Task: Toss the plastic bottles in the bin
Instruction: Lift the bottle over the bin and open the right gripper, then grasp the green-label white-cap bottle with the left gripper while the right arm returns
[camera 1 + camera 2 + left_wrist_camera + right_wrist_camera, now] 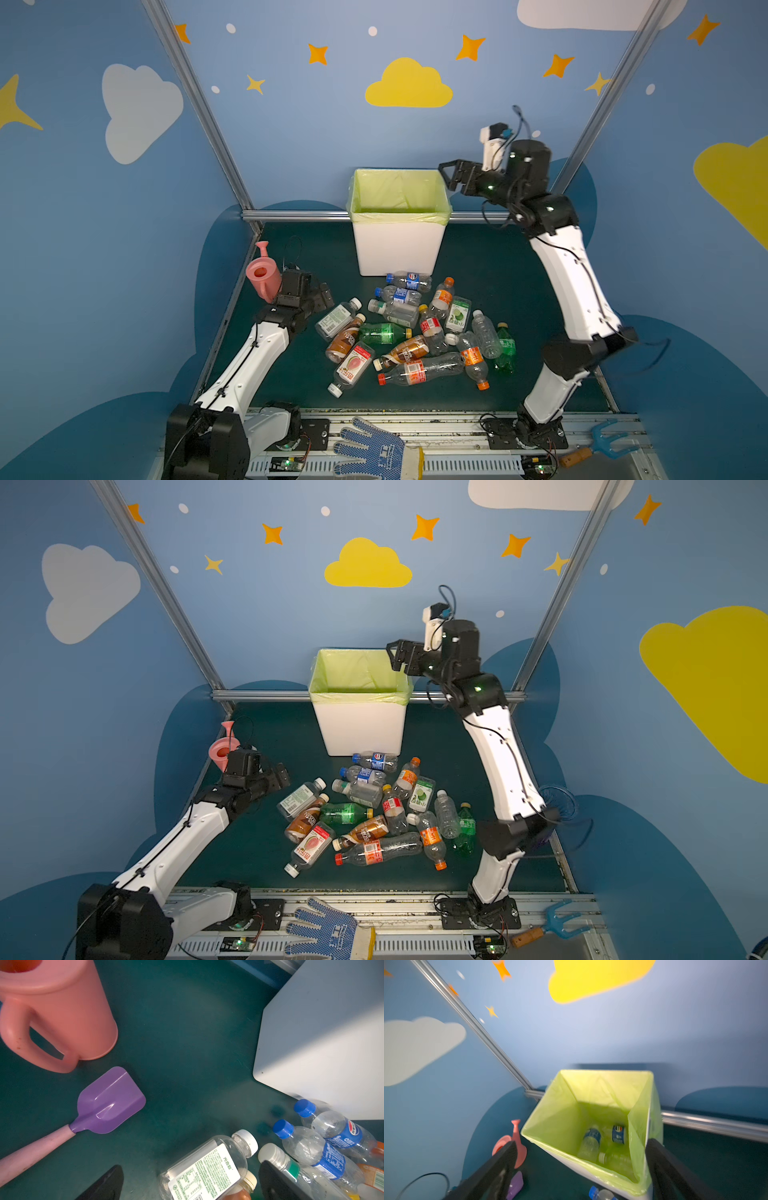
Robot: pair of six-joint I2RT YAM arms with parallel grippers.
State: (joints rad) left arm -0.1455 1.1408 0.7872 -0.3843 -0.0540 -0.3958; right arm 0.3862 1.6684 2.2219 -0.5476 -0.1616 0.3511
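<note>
White plastic under a pale yellow-green bag folded over its rim, the bin (399, 249) stands at the far edge of the dark green mat (498, 291); my right pincer (445, 176) hangs high, just beside the bin's right rim, with its jaws spread wide and nothing between them. My right wrist view looks down past both black fingers (500, 1167) into the bag; three clear bottles (590, 1144) lie at the bottom, two of them with blue labels. The heap of plastic bottles (411, 332) lies on the mat in front of the bin in both top views, clear, green and brown, all on their sides; a blue-capped bottle (409, 281) rests at the foot of the bin's front wall. My left pincer (322, 297) sits low at the left of the heap, jaws spread and holding nothing; a white-capped bottle (207, 1167) with a green-printed label shows between its fingers in my left wrist view; whether it touches them I cannot tell. Beside that arm stands the pink watering can (262, 274); the purple scoop (110, 1101) lies flat just beside it.
</note>
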